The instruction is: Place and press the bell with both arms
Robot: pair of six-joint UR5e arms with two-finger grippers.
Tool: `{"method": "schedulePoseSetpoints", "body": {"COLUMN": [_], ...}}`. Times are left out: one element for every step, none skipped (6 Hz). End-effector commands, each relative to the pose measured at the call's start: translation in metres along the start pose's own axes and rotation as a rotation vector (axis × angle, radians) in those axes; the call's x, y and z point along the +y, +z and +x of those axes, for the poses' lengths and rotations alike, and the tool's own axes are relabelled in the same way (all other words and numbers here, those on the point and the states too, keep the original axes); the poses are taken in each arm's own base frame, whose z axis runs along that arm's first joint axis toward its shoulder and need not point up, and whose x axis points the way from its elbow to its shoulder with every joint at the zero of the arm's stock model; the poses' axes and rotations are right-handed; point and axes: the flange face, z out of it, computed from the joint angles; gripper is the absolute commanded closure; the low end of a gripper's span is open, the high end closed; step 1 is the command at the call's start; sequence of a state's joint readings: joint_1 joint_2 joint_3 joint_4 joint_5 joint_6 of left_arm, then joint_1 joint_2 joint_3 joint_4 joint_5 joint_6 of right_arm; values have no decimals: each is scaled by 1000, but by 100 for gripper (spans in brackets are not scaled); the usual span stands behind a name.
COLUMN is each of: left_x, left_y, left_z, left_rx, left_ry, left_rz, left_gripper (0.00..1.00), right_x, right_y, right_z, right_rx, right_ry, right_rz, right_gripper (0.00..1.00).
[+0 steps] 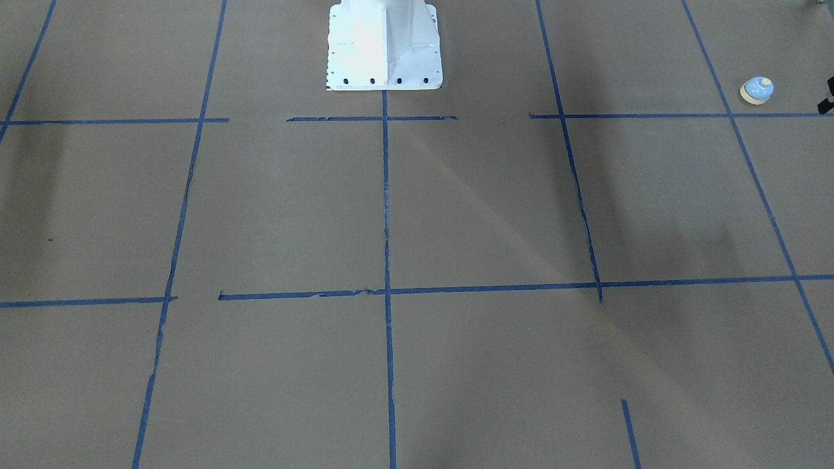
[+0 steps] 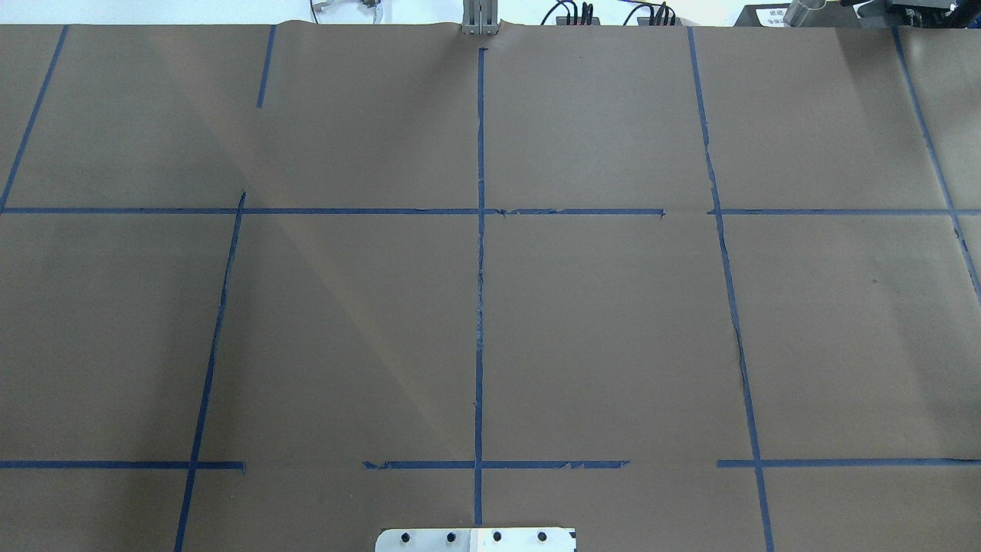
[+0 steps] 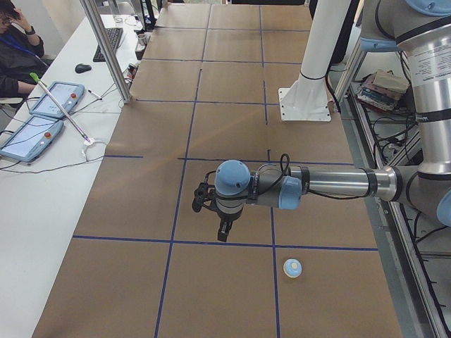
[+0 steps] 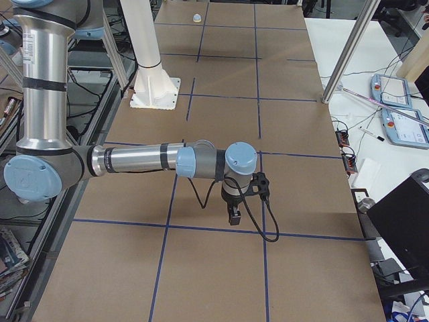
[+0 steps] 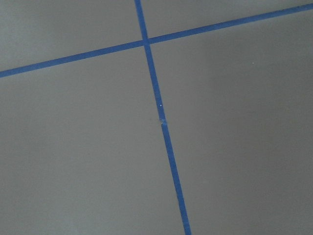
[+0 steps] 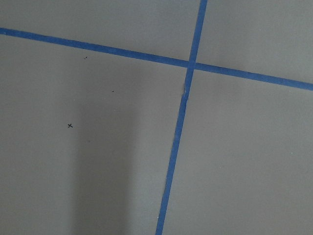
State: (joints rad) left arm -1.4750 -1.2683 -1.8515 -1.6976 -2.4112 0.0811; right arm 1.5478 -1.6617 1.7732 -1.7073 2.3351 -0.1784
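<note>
**Operator:** What does the worktop look like?

**Observer:** Your worktop (image 2: 613, 345) is covered in brown paper, ruled into squares by blue tape lines (image 2: 480, 307). The white pedestal (image 1: 384, 45) is bolted at the robot's edge. On the white side bench (image 3: 42, 211) you have two pendants (image 3: 42, 116) lying flat.

**Operator:** And the bell?

**Observer:** You'll find the bell (image 1: 757, 90) upright on the paper, far out toward the robot's left end of the worktop. It is in the row of squares nearest the robot, just beside a tape line and near a crossing.

**Operator:** Where are the arms?

**Observer:** Your left arm (image 3: 331, 183) reaches out roughly level over the worktop. The left end effector (image 3: 223, 234) points down above the paper, near the bell but apart from it. The right arm (image 4: 134, 159) is stretched out the same way at the opposite end. The right end effector (image 4: 233, 216) hangs over the paper near a tape crossing, well apart from the bell.

**Operator:** Clenched or released?

**Observer:** Both are released. Only the side views show them. Your wrist cameras show only brown paper and crossed tape.
</note>
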Motion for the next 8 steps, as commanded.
{"method": "schedulePoseSetpoints", "body": {"left_x": [39,77,107,125,128,133,140,145], "left_y": [53,77,107,136,152,166,174,179], "left_z": [5,-6,-22,-35,-25,-19,-24,-26], "left_rx": [-69,-67,-61,-56,-58,-60,-62,-64], "left_ry": [10,40,82,110,97,104,106,108], "left_rz": [-155,-191,-221,-270,-324,-374,-402,-423], "left_gripper": [0,0,0,0,0,0,0,0], "right_x": [0,0,0,1,1,2,4,4], "right_y": [0,0,0,0,0,1,2,1], "right_z": [0,0,0,0,0,0,1,1], "right_rx": [-1,-1,-1,-1,0,0,0,0], "right_ry": [0,-1,-1,1,1,1,2,0], "right_rz": [1,1,1,-1,-1,-2,-3,-3], "right_gripper": [0,0,0,0,0,0,0,0]}}
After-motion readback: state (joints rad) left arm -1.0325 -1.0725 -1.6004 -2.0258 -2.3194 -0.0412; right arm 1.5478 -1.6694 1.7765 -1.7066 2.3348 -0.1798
